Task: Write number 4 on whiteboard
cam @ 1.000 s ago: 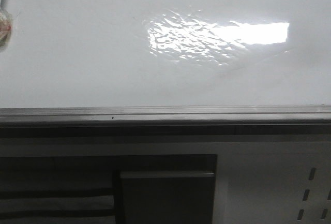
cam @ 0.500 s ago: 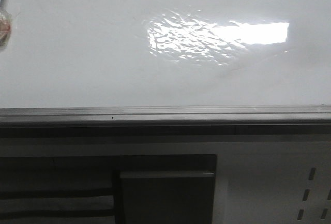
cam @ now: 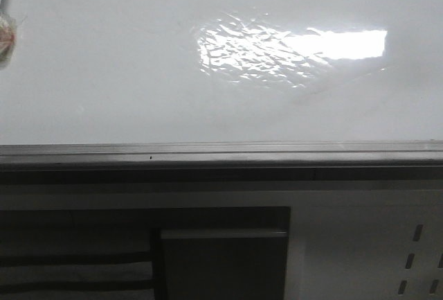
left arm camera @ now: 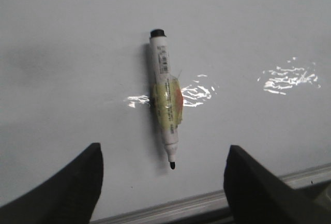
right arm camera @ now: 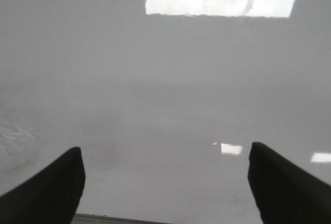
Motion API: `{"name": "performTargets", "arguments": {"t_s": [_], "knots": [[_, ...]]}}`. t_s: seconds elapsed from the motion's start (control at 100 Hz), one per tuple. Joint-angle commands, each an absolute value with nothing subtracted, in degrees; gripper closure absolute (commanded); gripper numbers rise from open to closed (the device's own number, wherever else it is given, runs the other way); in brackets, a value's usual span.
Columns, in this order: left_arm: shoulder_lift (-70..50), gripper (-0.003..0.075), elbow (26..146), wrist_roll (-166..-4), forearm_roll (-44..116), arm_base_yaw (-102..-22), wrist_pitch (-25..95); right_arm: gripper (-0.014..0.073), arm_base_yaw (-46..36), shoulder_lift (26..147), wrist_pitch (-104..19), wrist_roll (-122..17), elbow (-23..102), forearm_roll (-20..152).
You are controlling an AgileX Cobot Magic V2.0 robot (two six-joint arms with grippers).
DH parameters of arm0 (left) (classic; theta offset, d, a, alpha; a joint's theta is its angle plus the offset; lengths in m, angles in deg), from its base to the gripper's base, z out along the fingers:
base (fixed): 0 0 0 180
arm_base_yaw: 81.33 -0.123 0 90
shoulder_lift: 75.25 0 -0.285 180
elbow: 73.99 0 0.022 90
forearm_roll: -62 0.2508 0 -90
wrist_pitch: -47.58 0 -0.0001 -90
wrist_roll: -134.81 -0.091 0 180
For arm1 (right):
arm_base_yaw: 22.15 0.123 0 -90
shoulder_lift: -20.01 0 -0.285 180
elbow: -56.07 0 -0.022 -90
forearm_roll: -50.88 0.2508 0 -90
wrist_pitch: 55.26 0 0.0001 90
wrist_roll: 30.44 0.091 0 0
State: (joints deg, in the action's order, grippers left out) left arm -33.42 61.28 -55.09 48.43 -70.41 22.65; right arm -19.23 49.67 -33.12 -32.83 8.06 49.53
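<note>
I see the whiteboard blank — no number 4 yet. The marker lies on it at the far left, uncapped. Left gripper spread wide above it; right gripper likewise spread, empty. Step: pickup — I must descend and close on the barrel.

Ahead of me the whiteboard lies glossy and bare of any marks, a rippled bright reflection right of its middle. At its far-left edge a marker is partly cut off. The grey edge rail runs along the near side, a dark-panelled cabinet below.
</note>
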Motion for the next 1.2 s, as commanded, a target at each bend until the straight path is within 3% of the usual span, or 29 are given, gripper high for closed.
{"name": "performTargets", "arguments": {"t_s": [0.0,0.44,0.64,0.96,1.19], "knots": [[-28.72,0.0269,62.79,-55.27,47.35,-68.44,28.84,0.0015,-19.51,50.5,-37.89,-33.16,9.93,49.21],[-8.43,0.03,62.79,-55.27,47.35,-66.37,43.83,0.0015,-19.51,50.5,-37.52,-33.16,9.93,49.21],[-4.25,0.0376,62.9,-55.27,47.35,-66.37,48.06,0.0015,-19.51,50.5,-37.52,-33.16,9.93,49.21],[-1.15,0.0395,62.91,-55.27,47.35,-66.37,49.48,0.0015,-19.51,50.5,-37.52,-33.16,9.93,49.21],[-1.15,0.057,62.91,-55.27,47.35,-66.37,49.57,0.0015,-19.51,50.5,-37.52,-33.16,9.93,49.21]]}}
